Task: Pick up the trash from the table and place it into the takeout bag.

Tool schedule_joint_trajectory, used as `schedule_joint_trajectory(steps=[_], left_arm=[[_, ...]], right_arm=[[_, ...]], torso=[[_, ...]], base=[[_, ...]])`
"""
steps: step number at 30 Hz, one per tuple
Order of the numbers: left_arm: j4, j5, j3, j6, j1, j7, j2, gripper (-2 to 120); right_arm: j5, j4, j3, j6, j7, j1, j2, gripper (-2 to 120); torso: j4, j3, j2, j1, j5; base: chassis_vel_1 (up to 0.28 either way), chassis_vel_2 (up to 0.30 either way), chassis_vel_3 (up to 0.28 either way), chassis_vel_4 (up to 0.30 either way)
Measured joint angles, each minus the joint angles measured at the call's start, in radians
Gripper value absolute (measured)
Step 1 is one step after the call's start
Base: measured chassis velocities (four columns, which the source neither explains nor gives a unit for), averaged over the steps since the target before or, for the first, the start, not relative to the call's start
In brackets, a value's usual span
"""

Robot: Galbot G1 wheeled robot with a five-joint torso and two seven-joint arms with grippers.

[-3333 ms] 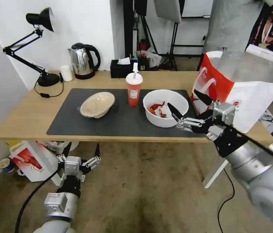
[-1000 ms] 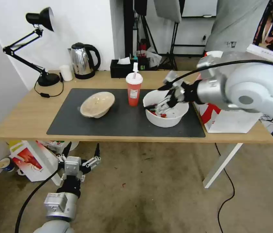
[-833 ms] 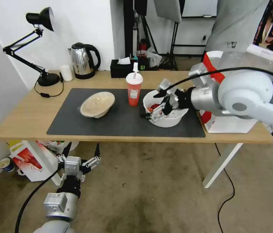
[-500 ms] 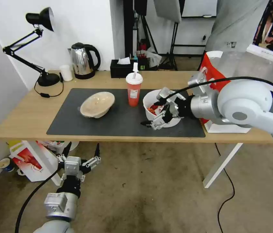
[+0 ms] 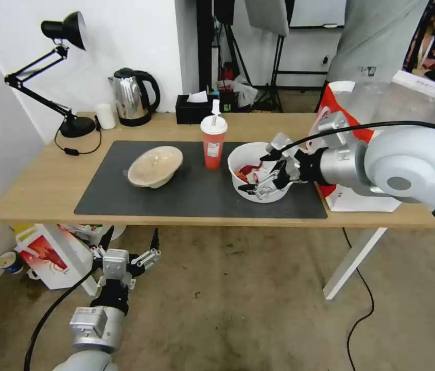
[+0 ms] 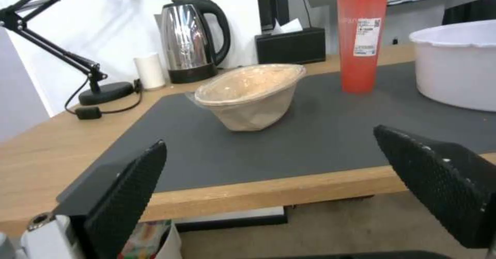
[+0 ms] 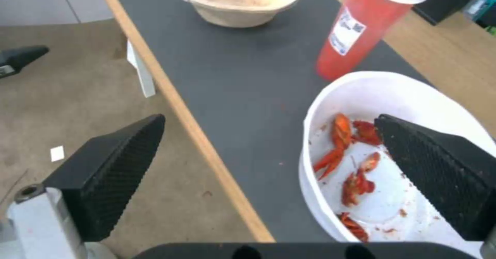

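We are positioning the right tool at the near rim of the wide white bowl, its fingers spread apart so that one can go inside the wall and the other outside; in the right wrist view one finger is hanging over the red scraps while the other is sitting outside the bowl, above the table's front edge, and nothing is clamped yet. We are judging this a rim grasp in preparation, chosen because the bowl is too wide to span. We are keeping the left tool parked low in front of the table, fingers apart and empty, facing the shallow beige bowl. We are counting three pieces of trash, all on the dark mat: one white bowl, one red lidded cup just beside it, and one beige bowl well apart toward the robot's left. One takeout bag is standing open at the robot's right end of the table, close to the white bowl, so we are judging the carry short. None of the three is in the bag yet.
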Motion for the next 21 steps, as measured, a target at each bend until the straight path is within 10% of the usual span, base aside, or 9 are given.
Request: schedule_joint_trajectory(steps=[21], left_arm=[[0.000, 0.000, 0.000, 0.000, 0.000, 0.000, 0.000, 100]], right_arm=[[-0.098, -0.103, 0.077, 0.001, 0.021, -0.199, 0.123, 100]], torso=[[0.0000, 0.000, 0.000, 0.000, 0.0001]], base=[[0.000, 0.000, 0.000, 0.000]])
